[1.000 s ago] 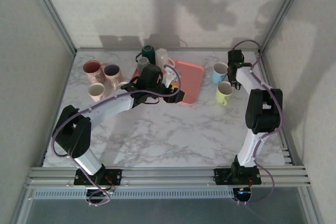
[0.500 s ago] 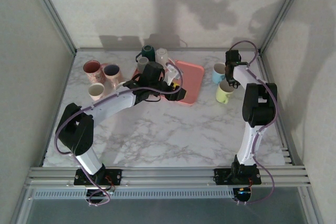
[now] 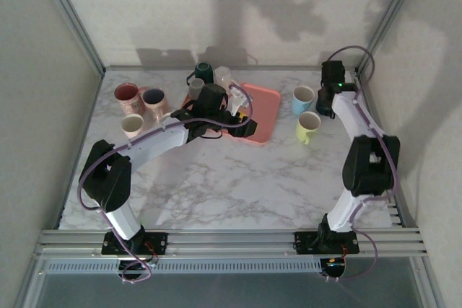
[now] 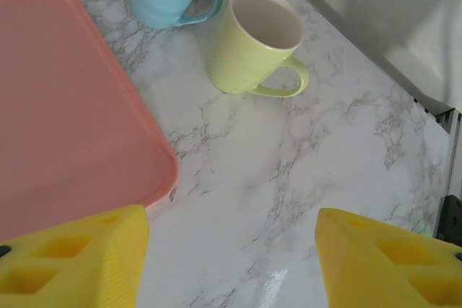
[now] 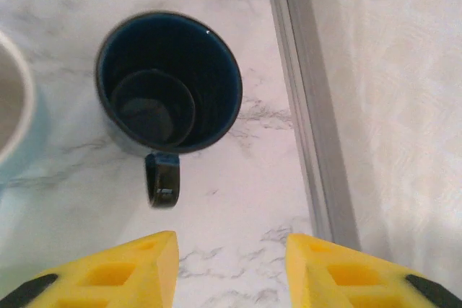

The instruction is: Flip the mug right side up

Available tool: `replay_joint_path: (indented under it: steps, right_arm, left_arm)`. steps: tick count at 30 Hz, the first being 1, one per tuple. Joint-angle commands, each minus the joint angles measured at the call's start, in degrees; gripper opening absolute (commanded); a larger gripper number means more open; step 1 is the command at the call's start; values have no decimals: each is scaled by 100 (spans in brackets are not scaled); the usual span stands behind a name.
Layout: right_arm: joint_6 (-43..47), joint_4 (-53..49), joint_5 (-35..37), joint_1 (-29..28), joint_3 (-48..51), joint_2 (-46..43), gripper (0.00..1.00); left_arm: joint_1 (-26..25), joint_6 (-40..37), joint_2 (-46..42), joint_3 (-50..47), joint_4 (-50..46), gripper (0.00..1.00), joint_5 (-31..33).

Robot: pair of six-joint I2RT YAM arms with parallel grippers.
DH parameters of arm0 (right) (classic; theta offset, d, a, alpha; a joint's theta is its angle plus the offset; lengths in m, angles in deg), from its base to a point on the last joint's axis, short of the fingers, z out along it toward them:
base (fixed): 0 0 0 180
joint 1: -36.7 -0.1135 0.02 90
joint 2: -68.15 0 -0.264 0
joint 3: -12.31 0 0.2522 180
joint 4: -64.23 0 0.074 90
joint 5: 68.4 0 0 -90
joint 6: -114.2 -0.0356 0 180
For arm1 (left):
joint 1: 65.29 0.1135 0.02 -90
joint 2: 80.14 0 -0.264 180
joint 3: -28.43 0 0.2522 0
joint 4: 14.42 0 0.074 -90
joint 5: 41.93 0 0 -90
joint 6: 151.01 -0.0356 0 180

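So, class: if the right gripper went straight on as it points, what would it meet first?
Probably the dark blue mug, handle first, just ahead of the right gripper; depth is unclear, so possibly the table instead.

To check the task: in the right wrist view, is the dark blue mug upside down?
No, the dark blue mug stands with its open mouth facing up.

Left arm (image 3: 155, 142) stretched toward far middle of table (image 3: 238, 185); left gripper (image 4: 231, 250) fingers spread wide, empty. Right arm (image 3: 354, 117) extended to far right corner; right gripper (image 5: 231, 268) parted, empty.
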Motion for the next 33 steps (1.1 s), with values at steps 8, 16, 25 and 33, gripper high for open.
replay_joint_path:
  steps: [8,16,25,33]
  right_arm:
    - [-1467,-156,-3756,263,1392,-1984,53]
    - [-2238,-34,-5009,240,1773,-2239,56]
    - [-2515,-263,-5166,-4,1547,-1865,54]
    - [-2378,-447,-5037,-251,1223,-1664,54]
  left_arm:
    - [42,1096,-647,-261,175,62,1232]
    - [384,1740,-908,-554,187,65,2472]
    - [771,2720,-123,108,-395,60,3830]
    - [1035,2503,1288,1471,-1118,57,4464]
